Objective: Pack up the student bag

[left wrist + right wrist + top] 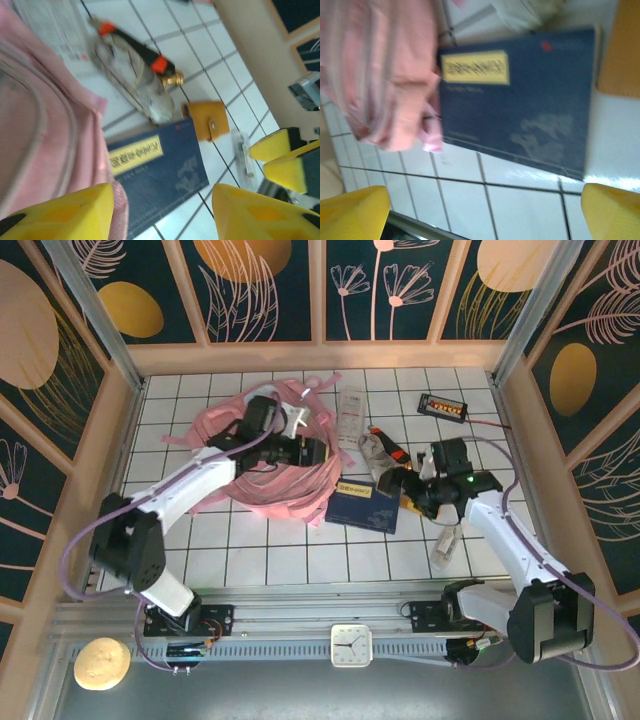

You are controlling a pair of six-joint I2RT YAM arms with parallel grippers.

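The pink student bag [265,465] lies crumpled at centre left, its straps spread around it. My left gripper [318,452] hovers over the bag's right edge; in the left wrist view it [162,210] is open, with the bag's fabric [40,135] beside its left finger and nothing between the fingers. A dark blue book [362,505] with a yellow label lies flat, touching the bag's right side. My right gripper [398,488] hangs open just right of the book; in its wrist view it [485,210] is over bare tiles in front of the book [530,100].
An orange wallet [206,120] lies by the book's corner. A mesh pouch [132,75] with orange-and-black items is behind the book. A clear packet [350,415], a black device [442,406] and a small clear item [447,545] lie on the tiles. Wooden walls enclose the table.
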